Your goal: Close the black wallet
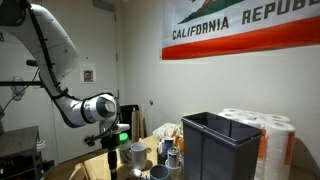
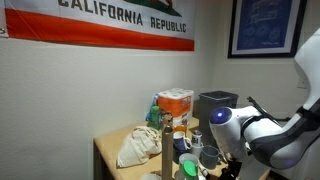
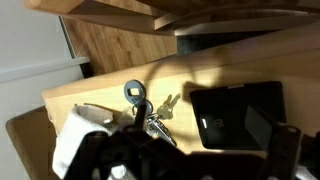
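Observation:
In the wrist view the black wallet point(image 3: 235, 115) lies flat on the wooden table point(image 3: 110, 90), with paler patches on its face. A bunch of keys point(image 3: 150, 108) lies just to its left. My gripper point(image 3: 200, 160) hovers above them, open and empty, its dark fingers at the bottom left and bottom right of that view. The wallet sits between the fingers, nearer the right one. In both exterior views the gripper point(image 1: 110, 140) point(image 2: 232, 165) hangs low over the cluttered table, and the wallet is hidden there.
A big dark grey bin point(image 1: 220, 145) and paper towel rolls point(image 1: 265, 130) stand beside the work spot. Mugs point(image 1: 138, 153) crowd the table. A white cloth point(image 3: 75, 140) lies left of the keys. A crumpled bag point(image 2: 138, 148) and a green-lidded container point(image 2: 175, 105) sit near the wall.

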{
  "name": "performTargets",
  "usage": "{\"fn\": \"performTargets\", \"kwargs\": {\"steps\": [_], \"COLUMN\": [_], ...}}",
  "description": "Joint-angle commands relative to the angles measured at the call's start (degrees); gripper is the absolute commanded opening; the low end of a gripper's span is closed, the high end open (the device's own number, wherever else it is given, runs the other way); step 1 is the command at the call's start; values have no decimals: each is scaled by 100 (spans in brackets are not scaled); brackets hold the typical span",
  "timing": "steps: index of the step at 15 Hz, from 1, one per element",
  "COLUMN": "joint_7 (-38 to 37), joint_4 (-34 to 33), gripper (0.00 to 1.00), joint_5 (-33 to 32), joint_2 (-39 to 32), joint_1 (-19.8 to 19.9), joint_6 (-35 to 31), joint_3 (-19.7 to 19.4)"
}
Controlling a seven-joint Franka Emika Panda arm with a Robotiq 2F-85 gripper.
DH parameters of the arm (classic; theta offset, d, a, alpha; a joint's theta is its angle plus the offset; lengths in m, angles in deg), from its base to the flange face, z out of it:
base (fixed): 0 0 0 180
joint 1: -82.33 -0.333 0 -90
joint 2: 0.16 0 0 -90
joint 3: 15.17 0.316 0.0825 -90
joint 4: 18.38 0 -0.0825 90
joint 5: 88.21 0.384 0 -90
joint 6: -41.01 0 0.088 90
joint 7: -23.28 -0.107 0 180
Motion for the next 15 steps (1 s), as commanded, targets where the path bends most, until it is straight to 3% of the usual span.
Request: {"fn": "performTargets", "kwargs": {"steps": [1, 8, 15], "joint_7": [201, 1316, 1934], "joint_4": [133, -64, -236], "gripper": [100, 100, 100], "joint_5": [672, 2969, 3960], "joint_2": [587, 1593, 2481], "joint_1": [121, 78, 124], "joint_6": [-128, -228, 182], "joint_3": [263, 747, 911]}}
